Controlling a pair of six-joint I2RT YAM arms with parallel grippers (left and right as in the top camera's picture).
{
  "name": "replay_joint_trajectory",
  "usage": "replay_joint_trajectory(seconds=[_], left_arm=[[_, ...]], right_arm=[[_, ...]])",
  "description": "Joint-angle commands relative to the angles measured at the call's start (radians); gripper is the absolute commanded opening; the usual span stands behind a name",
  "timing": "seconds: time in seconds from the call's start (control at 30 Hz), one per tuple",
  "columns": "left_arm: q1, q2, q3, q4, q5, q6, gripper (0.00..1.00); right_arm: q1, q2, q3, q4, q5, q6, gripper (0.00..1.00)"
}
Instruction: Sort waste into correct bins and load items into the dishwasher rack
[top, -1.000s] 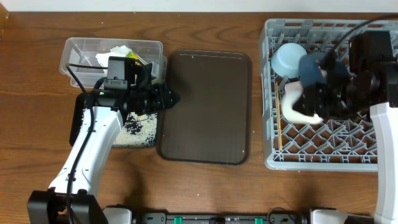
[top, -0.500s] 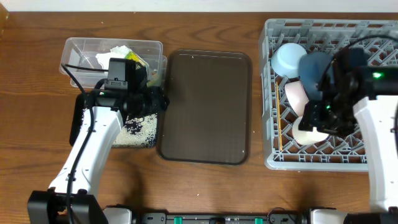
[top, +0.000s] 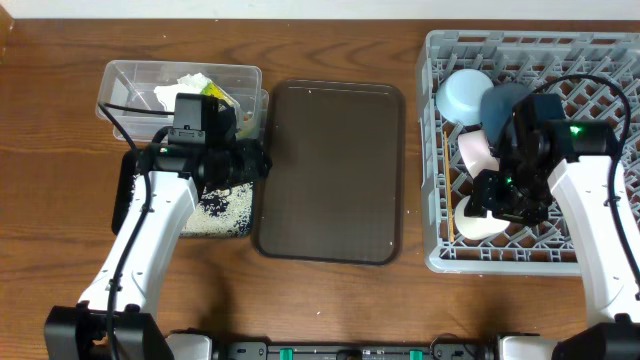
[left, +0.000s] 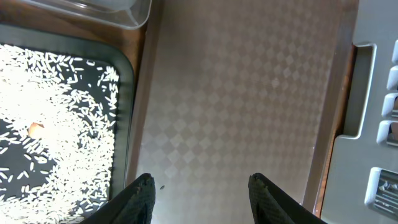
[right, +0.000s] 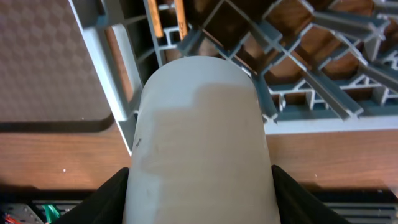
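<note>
We see that the right claw (right: 199, 198) has swung from over the middle of the dishwasher rack (top: 500, 263) to its front-left corner, carrying the small white cup (right: 199, 112) with it. Its fingers are clamped on either side of the cup, which fills the gap between them. A second ago the cup hung beside the white bowl (top: 474, 150). Now that bowl stands free behind the claw, next to the dark-blue bowl (top: 503, 105) and the light-blue bowl (top: 465, 92). The cup sits low over the lattice, just inside the rack's near wall; we cannot tell whether it touches the floor yet. The chopsticks (right: 166, 17) lie in the rack just left of the cup. We judge the cup is about to be set down, the last item to go in.

The left claw (left: 202, 186) has drawn back a little. Its fingers stand apart with nothing between them, above the brown serving tray (left: 236, 93). The black tray (left: 127, 93) with the rice (left: 56, 124) lies just to its left, and the clear tub (top: 120, 80) with the napkin (top: 185, 88) and wrapper (top: 213, 92) lies beyond that. The waste looks sorted, so we reckon the task is nearly finished
</note>
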Motion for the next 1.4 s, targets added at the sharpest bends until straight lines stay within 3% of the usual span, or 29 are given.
replay_joint_trajectory(seconds=[0.0, 0.23, 0.43, 0.57, 0.6, 0.93, 1.37], left_arm=[[0.002, -0.007, 0.003, -0.013, -0.016, 0.006, 0.52], [0.002, -0.007, 0.003, -0.023, -0.016, 0.006, 0.52], [0.002, -0.007, 0.003, -0.023, -0.016, 0.006, 0.52], [0.002, -0.007, 0.003, -0.023, -0.016, 0.006, 0.53], [0.002, -0.007, 0.003, -0.023, -0.016, 0.006, 0.58], [0.002, -0.007, 0.003, -0.023, -0.016, 0.006, 0.83], [0.002, -0.007, 0.003, -0.023, -0.016, 0.006, 0.86]], right_arm=[[0.014, 0.0, -0.031, 0.02, -0.008, 0.018, 0.33], [0.014, 0.0, -0.112, 0.057, -0.008, 0.022, 0.34], [0.014, 0.0, -0.113, 0.086, -0.01, 0.022, 0.64], [0.014, 0.0, -0.087, 0.087, -0.013, 0.022, 0.72], [0.013, 0.0, -0.074, 0.084, -0.013, 0.022, 0.73], [0.013, 0.0, 0.083, 0.034, -0.013, 0.021, 0.76], [0.092, -0.031, 0.55, -0.154, -0.014, -0.053, 0.82]])
